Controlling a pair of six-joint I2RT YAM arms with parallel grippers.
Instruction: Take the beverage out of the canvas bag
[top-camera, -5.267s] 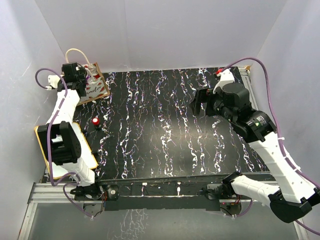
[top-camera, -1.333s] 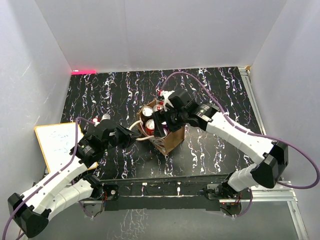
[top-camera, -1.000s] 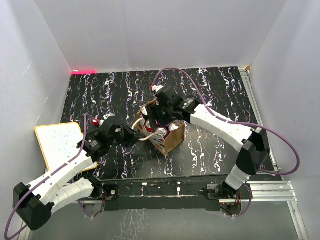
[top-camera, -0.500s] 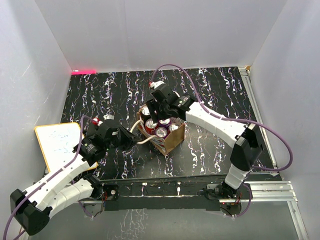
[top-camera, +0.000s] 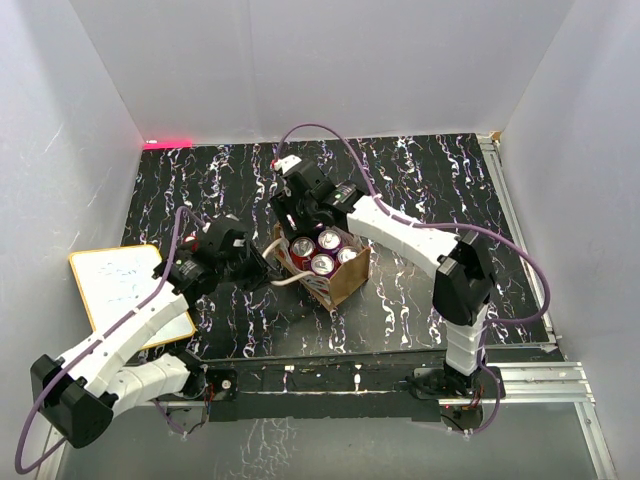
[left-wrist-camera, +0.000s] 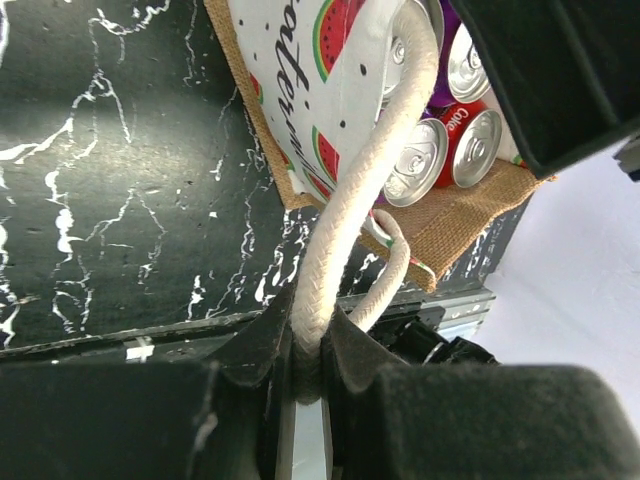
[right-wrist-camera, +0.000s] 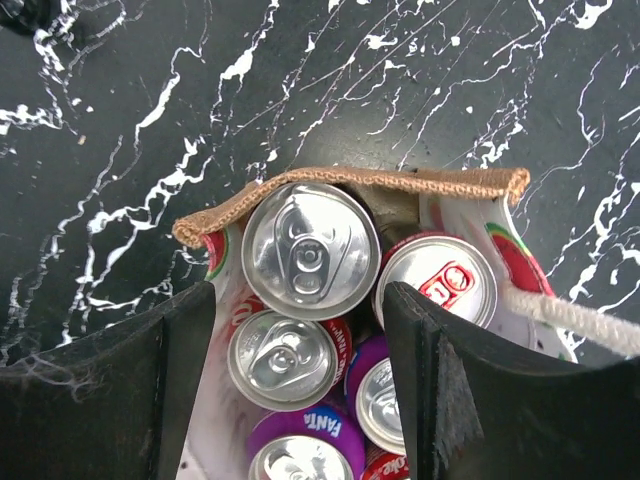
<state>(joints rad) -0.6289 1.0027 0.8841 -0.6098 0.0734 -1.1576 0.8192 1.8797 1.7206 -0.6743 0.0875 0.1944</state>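
Note:
The tan canvas bag (top-camera: 345, 287) stands near the table's middle, packed with several drink cans (top-camera: 322, 263). My left gripper (top-camera: 253, 270) is shut on one cream rope handle (left-wrist-camera: 352, 205), which is pinched between its pads (left-wrist-camera: 309, 352). The bag's burlap wall (left-wrist-camera: 455, 215) and its watermelon-print lining show beyond. My right gripper (top-camera: 292, 215) hangs over the bag's far-left end. In the right wrist view its jaws (right-wrist-camera: 300, 292) are open over a silver-topped beverage can (right-wrist-camera: 310, 250) that stands higher than its neighbours, just inside the burlap rim (right-wrist-camera: 400, 180). Below it sit a red Coke can (right-wrist-camera: 285, 360) and a purple Fanta can (right-wrist-camera: 305, 450).
A white board (top-camera: 125, 290) with a tan edge lies at the table's left side, beside the left arm. A red strip (top-camera: 168, 142) glows at the back-left wall. The right arm's purple cable (top-camera: 340, 140) arcs over the far half of the black marbled table (top-camera: 450, 190).
The right gripper has slid toward the bag's far-left end and narrowed its jaws above one can. The left gripper now holds the rope handle and has shifted slightly away from me.

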